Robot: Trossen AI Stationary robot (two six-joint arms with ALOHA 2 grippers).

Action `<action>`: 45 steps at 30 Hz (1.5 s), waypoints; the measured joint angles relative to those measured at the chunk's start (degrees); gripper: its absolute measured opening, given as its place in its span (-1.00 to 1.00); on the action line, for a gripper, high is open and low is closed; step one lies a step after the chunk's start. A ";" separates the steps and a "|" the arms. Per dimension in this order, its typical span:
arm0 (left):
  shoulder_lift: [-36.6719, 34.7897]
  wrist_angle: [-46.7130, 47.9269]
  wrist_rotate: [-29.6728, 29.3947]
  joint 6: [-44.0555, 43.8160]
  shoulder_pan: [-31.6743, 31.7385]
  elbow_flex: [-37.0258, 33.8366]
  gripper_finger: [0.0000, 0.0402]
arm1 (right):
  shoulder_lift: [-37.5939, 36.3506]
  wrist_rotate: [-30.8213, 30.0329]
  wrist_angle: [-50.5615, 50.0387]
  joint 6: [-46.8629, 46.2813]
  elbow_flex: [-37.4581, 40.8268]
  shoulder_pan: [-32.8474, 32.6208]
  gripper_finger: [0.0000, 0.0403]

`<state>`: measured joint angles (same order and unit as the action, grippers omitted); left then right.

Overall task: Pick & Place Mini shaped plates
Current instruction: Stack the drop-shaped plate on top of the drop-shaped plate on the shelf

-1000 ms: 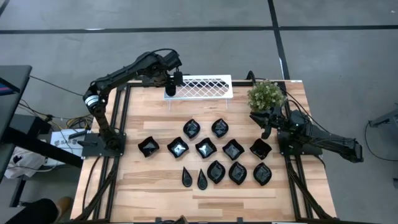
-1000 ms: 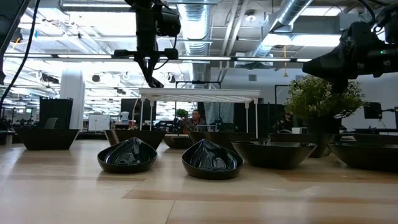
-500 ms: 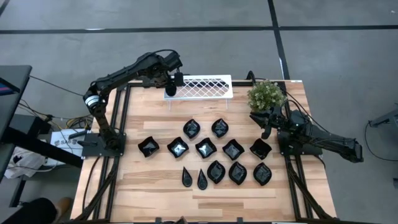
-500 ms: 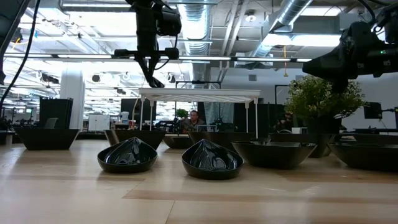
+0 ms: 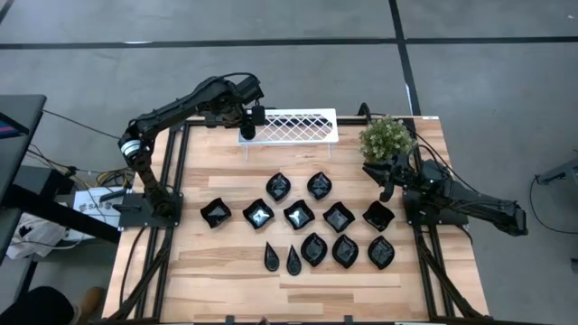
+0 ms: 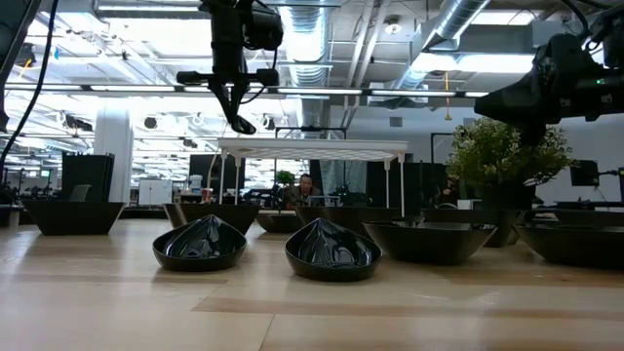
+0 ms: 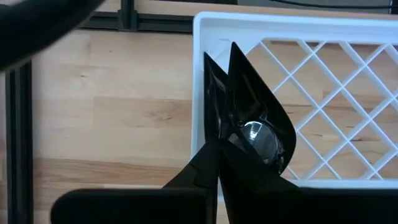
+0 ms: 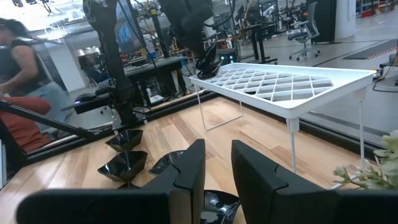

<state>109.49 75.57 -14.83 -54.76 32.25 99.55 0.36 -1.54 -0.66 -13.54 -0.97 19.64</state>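
Several glossy black mini plates [image 5: 298,215] sit in rows on the wooden table, flat on their bases, with two slim teardrops [image 5: 282,259] toward the near edge. My left gripper [image 5: 246,129] hovers over the left end of the white lattice tray [image 5: 293,125], shut on a slim teardrop plate [image 7: 252,121]. From the low view, this gripper [image 6: 238,119] hangs just above the tray top [image 6: 312,146]. My right gripper [image 5: 386,185] waits open beside the potted plant [image 5: 386,137], its fingers [image 8: 189,171] apart over the plates at the right. My left gripper holds the teardrop plate from above, fingers pointing down. The plate's pointed tip [image 7: 235,53] juts out past the fingers and its rounded glossy end [image 7: 258,135] lies nearer the gripper. The plate is lifted clear, just over the tray's left rim [image 7: 200,87].
The tray [image 8: 280,81] stands on thin wire legs along the far edge. The green plant [image 6: 507,156] fills the far right corner. Bare wood lies left of the plates and along the near edge. A person sits in the room beyond the table.
My left gripper, still shut on the teardrop plate, has risen slightly above the tray's left end. Nothing else has moved.
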 joint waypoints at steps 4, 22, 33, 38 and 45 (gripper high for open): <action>-0.02 -0.01 -0.20 0.18 0.42 0.00 -0.94 | 0.00 0.00 0.02 0.00 0.00 -0.01 -0.63; -0.02 -0.57 -1.31 0.48 0.01 0.00 -0.65 | 0.00 0.00 0.02 0.00 0.00 0.00 -0.63; -0.29 -0.55 -1.48 0.50 -1.09 0.00 -0.63 | 0.00 0.00 0.02 0.00 0.00 -0.01 -0.63; -2.40 -0.30 -1.43 0.50 -2.36 0.00 -0.63 | 0.00 0.02 0.02 0.00 0.00 -0.02 -0.63; -6.23 -0.39 -1.60 -1.21 -9.72 0.00 -0.63 | 0.00 0.00 0.02 0.00 0.00 0.00 -0.63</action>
<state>103.26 75.18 -16.43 -55.97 22.53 99.55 0.36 -1.54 -0.64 -13.54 -0.97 19.64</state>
